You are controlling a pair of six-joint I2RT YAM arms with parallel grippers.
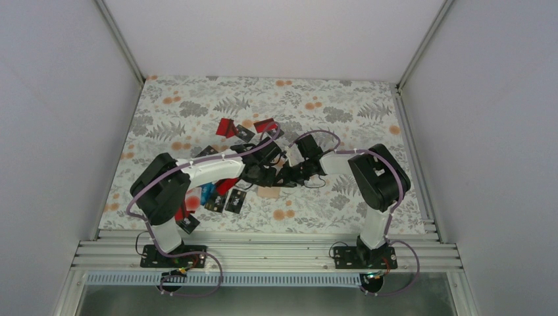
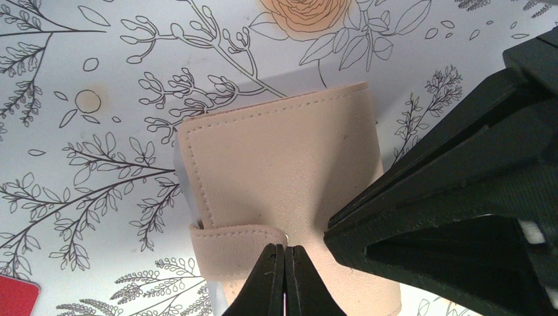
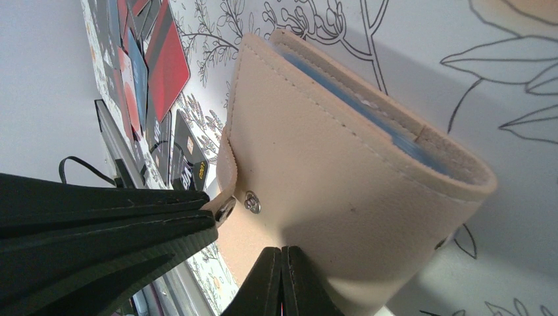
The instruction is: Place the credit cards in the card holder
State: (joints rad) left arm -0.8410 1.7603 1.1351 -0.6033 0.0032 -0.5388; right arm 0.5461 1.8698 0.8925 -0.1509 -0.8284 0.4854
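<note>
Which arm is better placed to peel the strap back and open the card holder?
Left. The left gripper, shut, has its tips right at the snap end of the strap on the card holder. The right gripper, also shut, sits against the holder's body, likely better for steadying it.

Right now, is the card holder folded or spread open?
Folded: card holder shows tan outside, blue lining only at its edge.

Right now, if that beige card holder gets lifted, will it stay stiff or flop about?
Probably floppy: the card holder bends in a soft rounded fold. Its snap strap looks undone, so it may fall open. The thin, stitched, grainy material suggests it is light and not slippery.
</note>
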